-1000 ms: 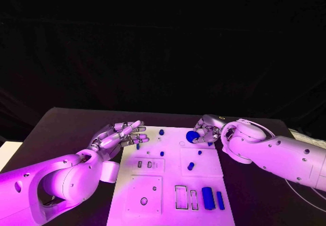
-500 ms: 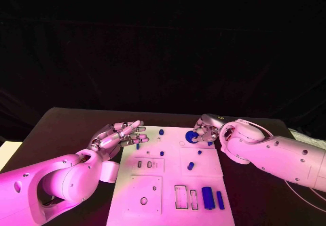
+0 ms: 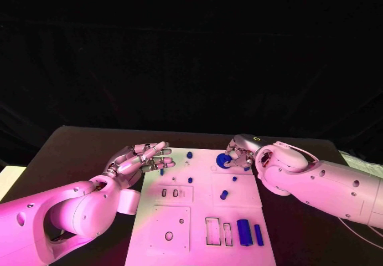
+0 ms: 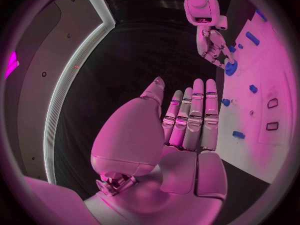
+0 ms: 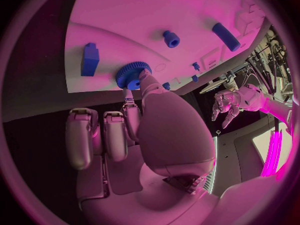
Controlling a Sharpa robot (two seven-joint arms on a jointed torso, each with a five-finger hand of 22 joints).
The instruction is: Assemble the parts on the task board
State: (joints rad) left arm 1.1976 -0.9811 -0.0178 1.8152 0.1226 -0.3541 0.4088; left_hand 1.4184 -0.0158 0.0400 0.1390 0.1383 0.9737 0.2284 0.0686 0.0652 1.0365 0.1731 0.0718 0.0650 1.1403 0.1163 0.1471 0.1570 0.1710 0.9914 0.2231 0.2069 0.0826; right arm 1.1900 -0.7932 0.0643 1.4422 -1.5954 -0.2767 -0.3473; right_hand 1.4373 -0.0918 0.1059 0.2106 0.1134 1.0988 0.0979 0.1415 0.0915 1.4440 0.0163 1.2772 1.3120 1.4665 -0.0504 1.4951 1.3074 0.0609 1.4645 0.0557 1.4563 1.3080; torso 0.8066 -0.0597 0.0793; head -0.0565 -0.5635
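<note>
The white task board (image 3: 185, 221) lies mid-table. At its far right corner my right hand (image 3: 242, 151) pinches a blue toothed gear (image 3: 224, 160) between thumb and a finger, low over the board. In the right wrist view the gear (image 5: 132, 75) is held just above the board (image 5: 125, 15) with a fingertip (image 5: 145, 78) on its rim. My left hand (image 3: 144, 158) hovers by the board's far left corner, fingers spread and holding nothing. The left wrist view shows that palm (image 4: 187, 125) and, beyond it, the right hand (image 4: 212, 42) on the gear (image 4: 231, 68).
Small blue pegs (image 3: 189, 155) (image 3: 191, 179) (image 3: 224, 194) stand or lie on the board's far half. A blue block (image 3: 243, 231) and a thin blue bar (image 3: 258, 235) lie near its front right, beside two rectangular slots (image 3: 212, 231). Black table (image 3: 72, 149) surrounds the board.
The right hand and its gear have shifted slightly to the left over the board's far corner. The left hand has stayed where it was.
</note>
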